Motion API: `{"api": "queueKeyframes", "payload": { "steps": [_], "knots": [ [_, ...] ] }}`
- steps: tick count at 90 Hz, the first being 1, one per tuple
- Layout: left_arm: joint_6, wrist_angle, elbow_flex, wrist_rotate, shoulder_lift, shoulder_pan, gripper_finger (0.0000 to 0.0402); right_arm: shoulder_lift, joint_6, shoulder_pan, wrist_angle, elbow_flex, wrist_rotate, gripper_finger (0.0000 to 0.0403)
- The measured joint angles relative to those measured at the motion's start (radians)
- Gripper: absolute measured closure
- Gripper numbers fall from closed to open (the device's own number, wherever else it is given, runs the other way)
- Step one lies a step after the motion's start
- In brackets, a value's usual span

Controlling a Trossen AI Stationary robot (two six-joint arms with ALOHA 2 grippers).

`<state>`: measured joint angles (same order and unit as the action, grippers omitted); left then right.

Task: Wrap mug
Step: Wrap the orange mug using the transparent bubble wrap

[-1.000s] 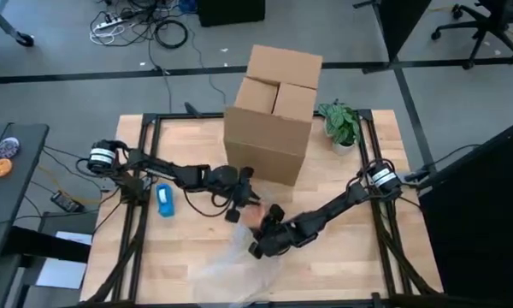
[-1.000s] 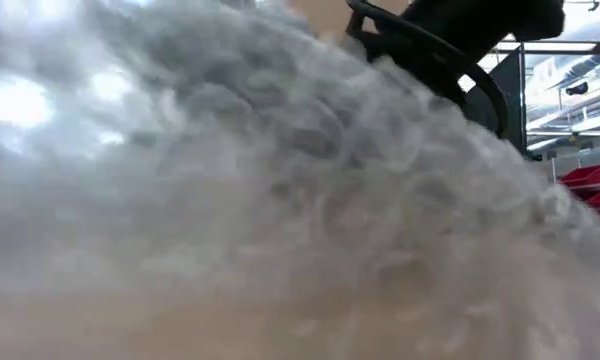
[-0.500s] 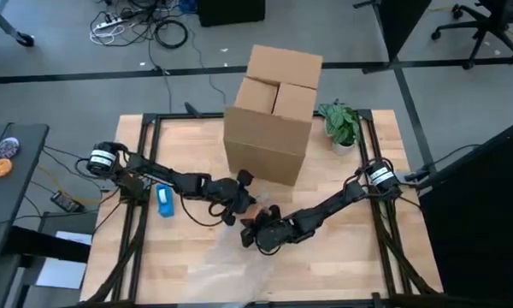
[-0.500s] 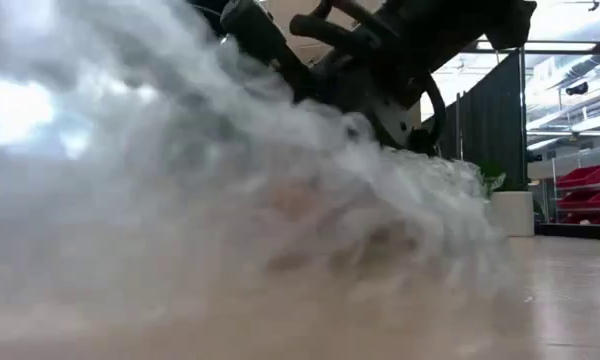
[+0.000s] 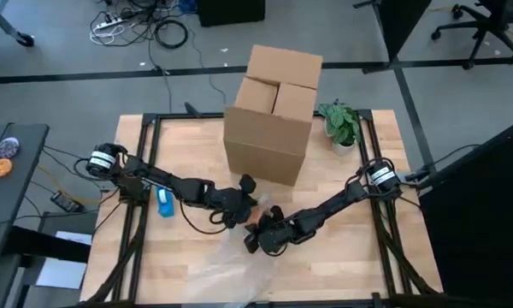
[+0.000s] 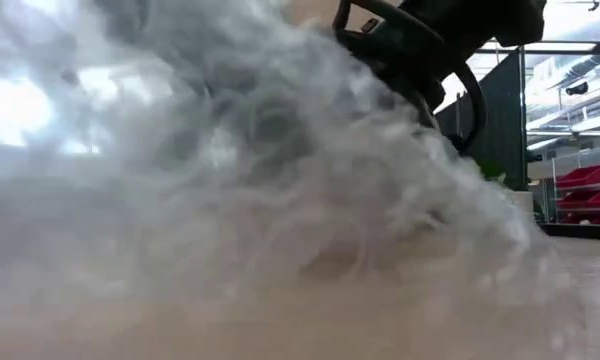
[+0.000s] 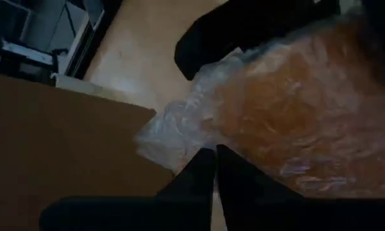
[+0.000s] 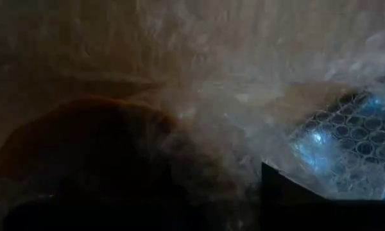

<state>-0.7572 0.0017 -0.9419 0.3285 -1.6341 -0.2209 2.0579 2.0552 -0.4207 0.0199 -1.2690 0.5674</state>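
Writing: none to read
Mug [image 7: 295, 109]: orange — under bubble wrap [image 5: 231, 265]
Left tool [image 7: 215, 168]: fingers pressed together, holding nothing
Right tool [image 5: 258, 239]: can't tell — beside mug

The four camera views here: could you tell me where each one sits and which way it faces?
High view: overhead, looking straight down on the table, cardboard box and both arms.
Low view: at tabletop height, looking across; bubble wrap fills it, a dark arm above.
Left wrist view: past the left pincer, closed, toward the orange mug under wrap.
Right wrist view: pressed close against the wrap.
Shared: both wrist views show the wrapped mug.
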Motion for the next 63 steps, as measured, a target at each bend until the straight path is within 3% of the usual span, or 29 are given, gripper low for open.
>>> {"api": "queueKeyframes", "payload": {
  "steps": [15, 26, 39, 49, 63],
  "knots": [
    [0.041, -0.128, -0.055, 0.011, 0.0, -0.009, 0.0401, 0.0, -0.02, -0.011, 0.002, 0.0, 0.005, 0.035],
    [0.168, -0.172, -0.083, 0.044, 0.001, -0.01, 0.0401, 0.0, -0.042, -0.021, 0.003, 0.0, 0.008, 0.0346],
    [0.235, -0.28, -0.136, -0.007, 0.005, 0.003, 0.0401, 0.0, -0.028, -0.026, 0.008, 0.0, 0.006, 0.0346],
    [0.315, -0.39, -0.179, -0.125, 0.007, 0.04, 0.0401, 0.0, 0.03, -0.026, 0.022, 0.0, -0.007, 0.0348],
    [0.425, -0.482, -0.191, -0.453, 0.01, 0.155, 0.0401, 0.0, 0.273, -0.027, 0.097, -0.003, -0.02, 0.0349]
  ]
}}
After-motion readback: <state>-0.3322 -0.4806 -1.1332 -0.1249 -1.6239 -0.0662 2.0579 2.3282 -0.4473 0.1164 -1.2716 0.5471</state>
